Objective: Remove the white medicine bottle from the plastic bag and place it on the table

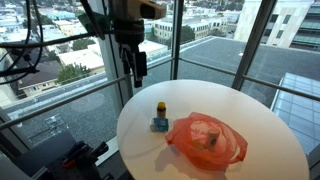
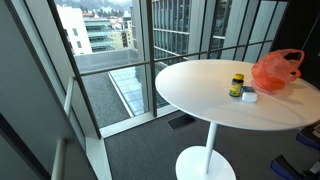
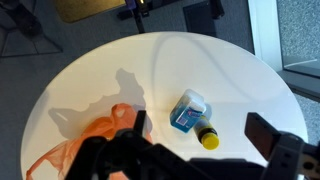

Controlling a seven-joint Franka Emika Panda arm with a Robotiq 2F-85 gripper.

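Observation:
An orange-red plastic bag (image 1: 205, 140) lies on the round white table (image 1: 262, 115). It shows in both exterior views (image 2: 275, 70) and at the lower left of the wrist view (image 3: 85, 148). A pale object (image 1: 210, 138) shows through the bag; I cannot tell if it is the white medicine bottle. My gripper (image 1: 133, 65) hangs well above the table, open and empty. In the wrist view its two fingers (image 3: 201, 125) stand wide apart.
A small bottle with a yellow cap (image 1: 160, 108) (image 2: 237, 85) (image 3: 207, 135) and a blue and white box (image 1: 159, 125) (image 2: 248, 96) (image 3: 187, 110) sit beside the bag. Glass walls and a railing surround the table. Much of the table top is free.

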